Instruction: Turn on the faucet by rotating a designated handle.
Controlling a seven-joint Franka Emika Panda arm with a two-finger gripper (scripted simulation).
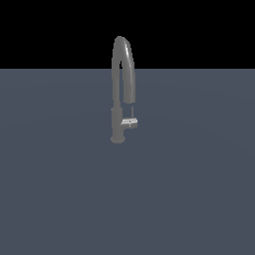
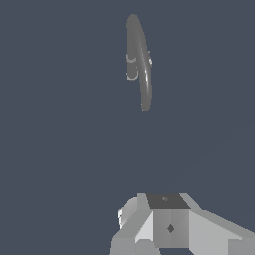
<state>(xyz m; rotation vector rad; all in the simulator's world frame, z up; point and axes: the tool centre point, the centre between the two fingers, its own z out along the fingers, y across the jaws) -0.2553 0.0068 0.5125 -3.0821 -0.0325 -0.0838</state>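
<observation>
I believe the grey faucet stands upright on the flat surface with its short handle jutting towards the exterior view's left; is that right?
Not quite: the faucet does stand upright on the flat surface, but its short handle juts towards the exterior view's right, as the exterior view shows.

Only in the wrist view was the claw (image 2: 172,226) seen: blocky, faceted light-grey and white panels, with a dark square plate on top.
</observation>
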